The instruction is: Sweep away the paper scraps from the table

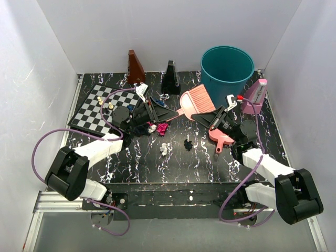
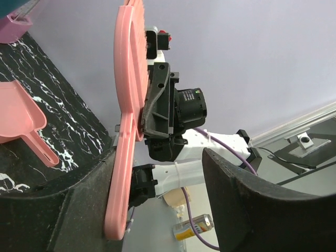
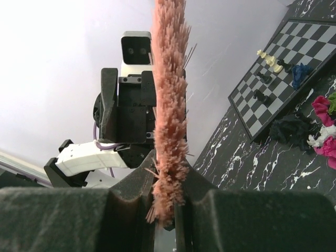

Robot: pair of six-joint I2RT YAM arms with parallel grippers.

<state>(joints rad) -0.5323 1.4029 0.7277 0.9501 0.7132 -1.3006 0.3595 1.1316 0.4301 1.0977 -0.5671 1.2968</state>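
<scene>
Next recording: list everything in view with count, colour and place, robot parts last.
table: one, black with white veining, under everything.
paper scraps: several, magenta, dark blue, green, white; clustered centre-left, a few white ones nearer the front.
chessboard: one, black and white, back left.
chess pieces: a few, light and dark, on the chessboard.
pink brush: one, mid-table, between the two grippers.
dustpan: one, pink, right of centre.
bin: one, teal, back right.
pyramid shapes: two, brown and black, back edge.
pink box: one, right of the bin.
left gripper: open around the brush handle.
right gripper: shut on the bristles.
</scene>
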